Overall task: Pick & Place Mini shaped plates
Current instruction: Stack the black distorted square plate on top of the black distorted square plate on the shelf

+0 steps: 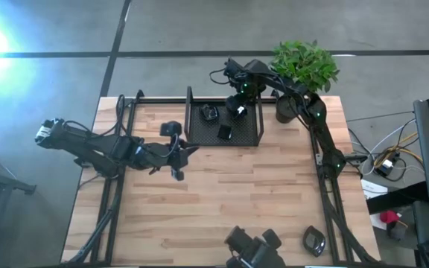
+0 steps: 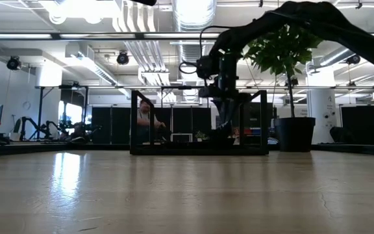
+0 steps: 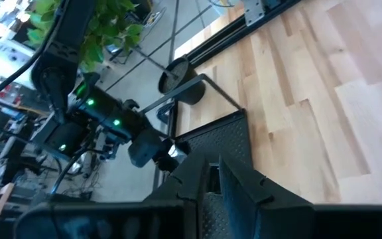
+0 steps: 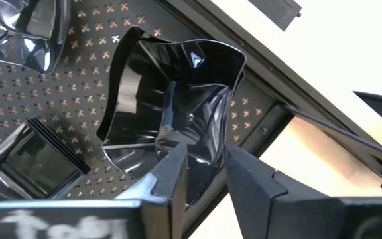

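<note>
A: Where's the right gripper (image 4: 203, 174)?

B: Over the mesh tray (image 1: 249, 132) at the far side of the tabletop (image 1: 222, 201). Its fingers (image 4: 172, 174) are parted around the rim of a glossy black plate (image 4: 171, 99) lying in the tray.

A: And the other plates?

B: Two more lie just beside it in the tray.

A: The left gripper (image 1: 177, 152)?

B: Beside the tray; its fingers are nearly closed.
</note>
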`<action>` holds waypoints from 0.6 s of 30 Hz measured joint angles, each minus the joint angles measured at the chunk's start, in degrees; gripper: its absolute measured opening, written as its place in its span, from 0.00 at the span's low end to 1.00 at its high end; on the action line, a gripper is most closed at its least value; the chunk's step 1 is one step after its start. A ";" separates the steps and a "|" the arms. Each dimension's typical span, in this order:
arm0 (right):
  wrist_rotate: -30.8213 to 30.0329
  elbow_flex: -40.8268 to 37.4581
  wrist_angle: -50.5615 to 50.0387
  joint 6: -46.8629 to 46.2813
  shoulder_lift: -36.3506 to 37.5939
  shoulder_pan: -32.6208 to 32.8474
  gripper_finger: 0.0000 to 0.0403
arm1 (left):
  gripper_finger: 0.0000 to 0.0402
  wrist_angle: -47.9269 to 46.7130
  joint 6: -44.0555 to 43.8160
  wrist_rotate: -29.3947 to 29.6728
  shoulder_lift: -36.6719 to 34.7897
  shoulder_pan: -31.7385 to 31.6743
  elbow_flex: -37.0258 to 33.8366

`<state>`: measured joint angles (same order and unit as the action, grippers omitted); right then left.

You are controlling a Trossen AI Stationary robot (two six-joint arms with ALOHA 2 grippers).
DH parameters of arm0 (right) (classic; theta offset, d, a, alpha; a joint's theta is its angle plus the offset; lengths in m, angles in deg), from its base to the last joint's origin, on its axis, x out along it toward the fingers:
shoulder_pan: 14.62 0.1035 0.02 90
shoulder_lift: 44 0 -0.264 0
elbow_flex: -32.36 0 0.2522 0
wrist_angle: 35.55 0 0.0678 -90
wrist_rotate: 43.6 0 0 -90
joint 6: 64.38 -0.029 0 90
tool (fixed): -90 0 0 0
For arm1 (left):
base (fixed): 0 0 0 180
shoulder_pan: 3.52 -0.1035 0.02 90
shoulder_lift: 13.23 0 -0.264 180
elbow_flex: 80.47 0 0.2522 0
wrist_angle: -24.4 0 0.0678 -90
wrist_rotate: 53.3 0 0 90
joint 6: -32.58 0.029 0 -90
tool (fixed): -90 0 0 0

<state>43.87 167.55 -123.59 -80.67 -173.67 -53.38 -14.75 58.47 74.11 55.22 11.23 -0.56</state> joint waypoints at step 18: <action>-0.04 -0.04 0.08 5.94 6.58 1.14 0.20 | 0.11 -0.52 -0.45 2.51 -0.02 0.02 0.00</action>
<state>43.83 167.50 -123.52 -74.73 -167.09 -52.25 -15.28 58.03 76.62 55.19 11.25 -0.56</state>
